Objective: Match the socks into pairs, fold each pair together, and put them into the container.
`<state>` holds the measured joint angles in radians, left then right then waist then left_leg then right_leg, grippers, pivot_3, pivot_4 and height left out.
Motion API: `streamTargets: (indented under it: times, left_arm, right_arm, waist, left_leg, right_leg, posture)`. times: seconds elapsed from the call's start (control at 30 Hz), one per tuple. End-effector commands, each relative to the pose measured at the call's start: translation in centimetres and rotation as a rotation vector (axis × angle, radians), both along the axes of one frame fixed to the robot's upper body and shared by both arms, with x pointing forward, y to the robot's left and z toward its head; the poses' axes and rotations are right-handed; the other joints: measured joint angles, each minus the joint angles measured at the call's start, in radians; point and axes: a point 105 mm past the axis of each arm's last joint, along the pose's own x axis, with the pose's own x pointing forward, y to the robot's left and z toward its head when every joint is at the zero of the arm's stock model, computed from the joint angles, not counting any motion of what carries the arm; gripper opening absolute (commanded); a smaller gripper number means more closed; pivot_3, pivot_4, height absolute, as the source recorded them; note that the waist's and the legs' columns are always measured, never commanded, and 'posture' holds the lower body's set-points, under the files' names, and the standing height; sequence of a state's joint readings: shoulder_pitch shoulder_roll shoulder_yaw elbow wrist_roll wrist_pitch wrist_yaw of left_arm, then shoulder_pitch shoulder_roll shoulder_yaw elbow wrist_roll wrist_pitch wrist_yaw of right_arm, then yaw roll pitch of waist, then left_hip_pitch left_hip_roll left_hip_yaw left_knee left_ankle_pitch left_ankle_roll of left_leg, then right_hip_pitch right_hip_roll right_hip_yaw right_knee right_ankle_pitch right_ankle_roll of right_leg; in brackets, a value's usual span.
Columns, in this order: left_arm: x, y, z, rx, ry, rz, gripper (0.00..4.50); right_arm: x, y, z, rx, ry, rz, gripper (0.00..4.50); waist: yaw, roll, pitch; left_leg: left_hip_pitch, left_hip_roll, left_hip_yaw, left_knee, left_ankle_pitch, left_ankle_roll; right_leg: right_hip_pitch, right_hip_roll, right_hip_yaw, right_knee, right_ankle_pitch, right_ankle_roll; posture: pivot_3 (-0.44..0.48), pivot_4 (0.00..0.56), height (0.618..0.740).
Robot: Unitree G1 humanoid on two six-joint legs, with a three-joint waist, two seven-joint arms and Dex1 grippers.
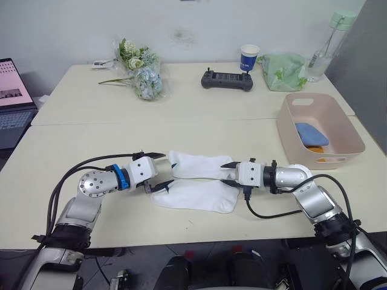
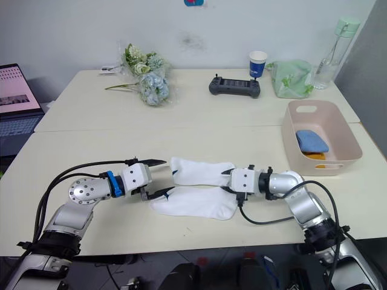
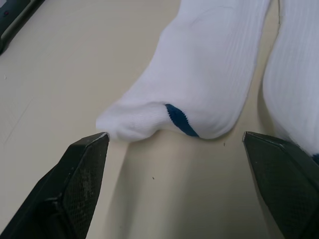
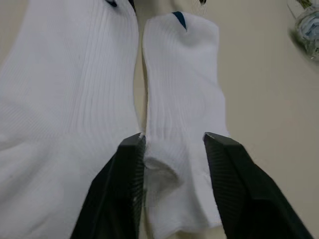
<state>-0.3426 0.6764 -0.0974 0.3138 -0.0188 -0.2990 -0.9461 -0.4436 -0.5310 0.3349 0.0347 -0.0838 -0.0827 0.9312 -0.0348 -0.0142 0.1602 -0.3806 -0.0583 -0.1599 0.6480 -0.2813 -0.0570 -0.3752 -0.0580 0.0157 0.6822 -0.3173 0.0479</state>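
Note:
Two white socks lie side by side on the table, the far one [image 1: 196, 164] and the near one [image 1: 193, 196]. My left gripper [image 1: 164, 171] is open, its fingers straddling the far sock's toe end, which has a small blue mark [image 3: 179, 122]. My right gripper [image 1: 226, 173] is at the far sock's other end, its fingers closed in on the puckered cuff [image 4: 164, 169]. The pale pink container [image 1: 302, 158] stands at the right, with a light blue sock [image 1: 311, 134] and an orange sock [image 1: 314, 147] inside.
Along the back of the table are a black controller [image 1: 227, 80], a paper cup [image 1: 249, 57], a green bag [image 1: 283, 71], a bottle [image 1: 326, 42] and a bunch of flowers [image 1: 140, 69]. A laptop [image 1: 12, 103] sits at the far left.

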Motion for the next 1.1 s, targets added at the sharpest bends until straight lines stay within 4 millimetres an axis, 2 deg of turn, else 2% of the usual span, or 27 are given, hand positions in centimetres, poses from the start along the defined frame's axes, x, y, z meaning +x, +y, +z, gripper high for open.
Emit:
streamTargets:
  times: [0.03, 0.1, 0.27, 0.4, 0.53, 0.6, 0.73, 0.83, 0.93, 1.03, 1.1]
  left_arm:
    - [0.2, -0.1, 0.5, 0.001, -0.026, -0.009, 4.50]
    - [0.3, 0.0, 0.8, -0.008, -0.029, -0.012, 4.50]
    - [0.6, -0.2, 1.8, -0.123, 0.009, 0.010, 4.50]
    - [0.3, -2.6, 3.0, -0.226, 0.053, -0.021, 4.50]
    - [-0.2, -4.5, 3.1, -0.296, 0.120, -0.037, 4.50]
    - [0.4, -4.9, 2.4, -0.268, 0.112, -0.002, 4.50]
    - [1.4, -4.5, 0.8, -0.165, 0.082, 0.068, 4.50]
    - [2.0, -3.4, -0.5, -0.083, 0.070, 0.122, 4.50]
    - [2.5, -2.3, -0.4, -0.055, 0.032, 0.162, 4.50]
    - [3.1, -0.8, 0.3, -0.042, -0.026, 0.209, 3.91]
    - [3.4, 0.1, 0.3, -0.015, -0.049, 0.229, 3.31]
  right_arm:
    - [0.6, -0.1, 1.9, 0.061, -0.030, -0.015, 0.78]
    - [0.8, -0.2, 2.3, 0.107, 0.001, -0.034, 0.05]
    - [1.3, 0.5, 3.6, 0.270, 0.120, -0.096, 0.02]
    - [2.0, 0.7, 4.1, 0.336, 0.174, -0.143, 0.02]
    - [2.3, 0.8, 4.6, 0.380, 0.207, -0.166, 0.02]
    - [2.2, 0.9, 5.1, 0.410, 0.221, -0.169, 0.02]
    - [1.9, 1.1, 5.6, 0.450, 0.247, -0.163, 0.02]
    - [1.7, 0.9, 5.8, 0.476, 0.264, -0.166, 0.02]
    - [1.5, 0.7, 5.5, 0.467, 0.268, -0.172, 0.02]
    - [1.3, 0.5, 5.1, 0.452, 0.265, -0.177, 0.00]
    - [1.3, 0.5, 5.1, 0.455, 0.262, -0.181, 0.00]
  waist:
    - [0.000, 0.000, 0.000]
    - [0.000, 0.000, 0.000]
    - [-0.001, 0.000, 0.000]
    - [-0.003, 0.000, 0.000]
    - [-0.004, 0.000, 0.000]
    - [-0.006, 0.000, 0.000]
    - [-0.006, 0.000, 0.000]
    - [-0.007, 0.000, 0.000]
    - [-0.006, 0.000, 0.000]
    - [-0.007, 0.001, 0.000]
    - [-0.011, 0.001, 0.000]
  left_leg:
    - [0.000, 0.000, 0.000, 0.000, 0.000, 0.000]
    - [0.000, 0.000, 0.000, 0.000, 0.000, 0.000]
    - [0.000, 0.000, -0.001, 0.000, 0.000, 0.000]
    - [-0.001, 0.000, -0.001, 0.000, 0.000, 0.000]
    - [-0.001, 0.000, -0.001, 0.001, 0.000, 0.000]
    - [-0.001, 0.000, -0.001, 0.001, 0.000, 0.000]
    - [0.000, 0.000, -0.001, 0.000, 0.000, 0.000]
    - [0.000, 0.000, -0.001, 0.000, 0.000, 0.000]
    - [0.000, 0.000, -0.001, 0.000, 0.000, 0.000]
    - [0.000, 0.000, -0.001, 0.000, 0.000, 0.000]
    - [0.000, 0.000, -0.001, 0.000, 0.000, 0.000]
  right_leg:
    - [0.000, 0.000, 0.000, 0.000, 0.000, 0.000]
    - [0.000, 0.000, 0.000, 0.000, 0.000, 0.000]
    - [0.000, 0.000, 0.000, 0.000, 0.000, 0.000]
    - [-0.001, 0.000, 0.000, 0.000, 0.000, 0.000]
    - [0.000, 0.000, 0.000, 0.000, 0.000, 0.000]
    - [0.000, 0.000, 0.000, 0.000, 0.000, 0.000]
    - [0.000, 0.000, 0.000, 0.000, 0.000, 0.000]
    - [-0.001, 0.000, 0.000, 0.001, 0.000, 0.000]
    - [-0.001, 0.000, 0.000, 0.001, 0.000, 0.000]
    - [0.000, 0.000, 0.000, 0.001, 0.000, 0.000]
    - [-0.001, 0.000, 0.000, 0.001, 0.000, 0.000]
  posture:
    - [0.000, 0.150, 0.740]
    - [0.000, 0.150, 0.740]
    - [0.000, 0.150, 0.740]
    - [0.000, 0.150, 0.740]
    - [0.000, 0.150, 0.740]
    - [0.000, 0.150, 0.740]
    - [0.000, 0.150, 0.740]
    - [0.000, 0.150, 0.740]
    - [0.000, 0.150, 0.740]
    - [0.000, 0.150, 0.740]
    - [0.000, 0.150, 0.740]
